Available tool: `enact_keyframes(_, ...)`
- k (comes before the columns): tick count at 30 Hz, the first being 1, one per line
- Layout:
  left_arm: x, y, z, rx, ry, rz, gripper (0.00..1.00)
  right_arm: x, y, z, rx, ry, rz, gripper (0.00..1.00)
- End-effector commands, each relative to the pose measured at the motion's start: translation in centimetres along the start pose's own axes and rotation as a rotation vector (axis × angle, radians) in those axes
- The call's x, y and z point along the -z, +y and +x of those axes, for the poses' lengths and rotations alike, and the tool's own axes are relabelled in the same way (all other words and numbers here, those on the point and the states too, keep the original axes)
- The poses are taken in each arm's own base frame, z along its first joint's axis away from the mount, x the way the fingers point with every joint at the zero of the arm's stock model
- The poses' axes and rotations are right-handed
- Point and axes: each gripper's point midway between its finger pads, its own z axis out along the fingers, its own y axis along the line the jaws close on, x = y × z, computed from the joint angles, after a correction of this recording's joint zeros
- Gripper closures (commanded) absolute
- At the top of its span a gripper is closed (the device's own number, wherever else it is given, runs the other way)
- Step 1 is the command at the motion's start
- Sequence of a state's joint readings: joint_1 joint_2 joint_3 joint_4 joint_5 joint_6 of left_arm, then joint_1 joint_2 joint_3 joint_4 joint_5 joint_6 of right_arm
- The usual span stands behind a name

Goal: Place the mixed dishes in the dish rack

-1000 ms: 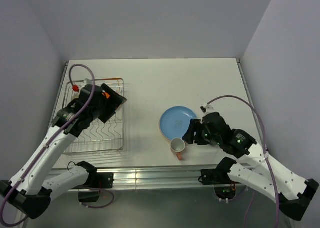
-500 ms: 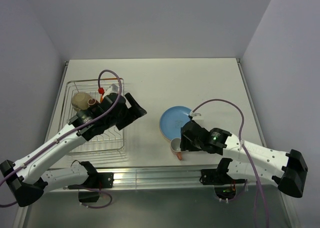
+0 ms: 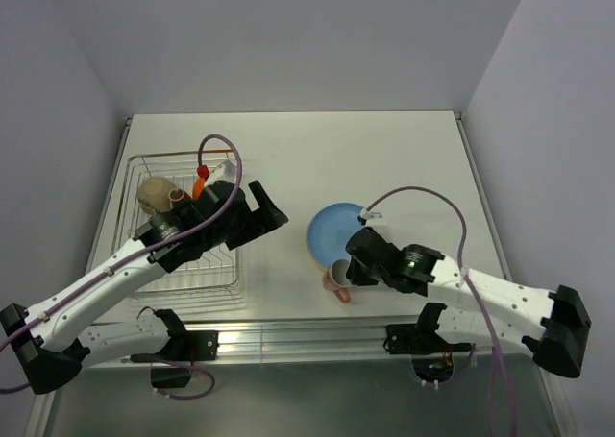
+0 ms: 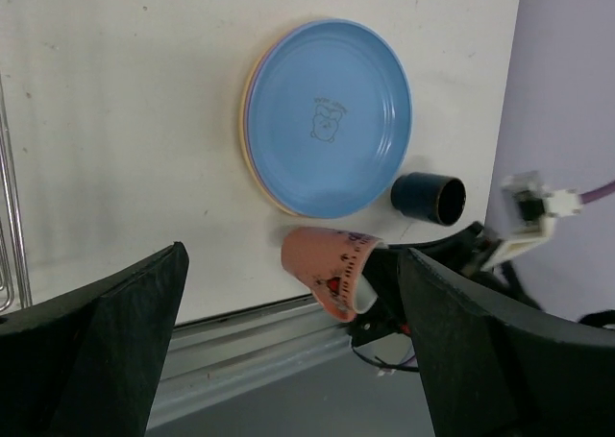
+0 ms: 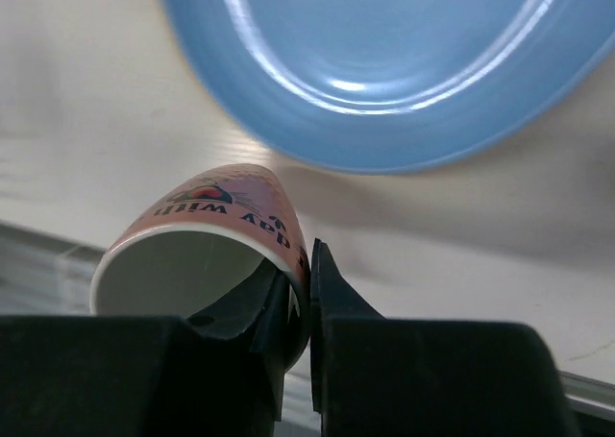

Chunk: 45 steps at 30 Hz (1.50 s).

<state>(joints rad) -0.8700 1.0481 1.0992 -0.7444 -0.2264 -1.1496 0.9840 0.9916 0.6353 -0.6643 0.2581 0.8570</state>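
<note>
the right fingers [image 5: 296,307] are pinching the rim wall of the pinkish-orange mug [image 5: 207,250], one finger inside the white interior and one outside against the printed side, closed down tight on it. the mug is tipping on its side, mouth toward the wrist camera, just beside the near edge of the blue plate [image 5: 384,62]. from above, that mug [image 3: 336,279] is sitting at the near-left edge of the plate stack [image 3: 336,228], close to the front edge of the worktop [image 3: 384,158], with the right arm reaching in from the right.

the left fingers [image 4: 288,351] are spread wide apart and holding nothing, hanging above the worktop between the rack and the plates. in the left wrist view the blue plate [image 4: 327,130] is lying on top of a stack, with lilac and tan rims peeking out on its left side, and a dark blue mug [image 4: 430,198] is standing upright just beside it.

the dish rack [image 3: 183,254] is standing at the left of the worktop, and a cream bowl [image 3: 154,195] is resting upside down in its far left part, with a dark brown mug [image 3: 179,197] touching it.
</note>
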Motion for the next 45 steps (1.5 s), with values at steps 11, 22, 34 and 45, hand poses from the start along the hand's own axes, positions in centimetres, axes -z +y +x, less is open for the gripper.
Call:
enact_keyframes(11, 5.5, -9.4, 0.4, -0.208, 0.091, 0.635, 0.01, 12.9, 9.3, -10.9, -0.196, -0.053, -0.940, 1.00)
enact_keyframes(22, 5.6, -11.8, 1.9, -0.174, 0.165, 0.821, 0.01, 18.2, 11.7, -12.2, -0.263, -0.010, -1.370, 1.00)
enact_keyframes(34, 6.7, -12.8, 2.8, -0.147, 0.206, 0.949, 0.01, 19.2, 12.1, -13.4, -0.293, -0.014, -1.459, 1.00)
enact_keyframes(45, 7.6, -14.0, 3.5, -0.116, 0.225, 1.007, 0.03, 17.9, 12.3, -14.6, -0.307, -0.043, -1.441, 1.00)
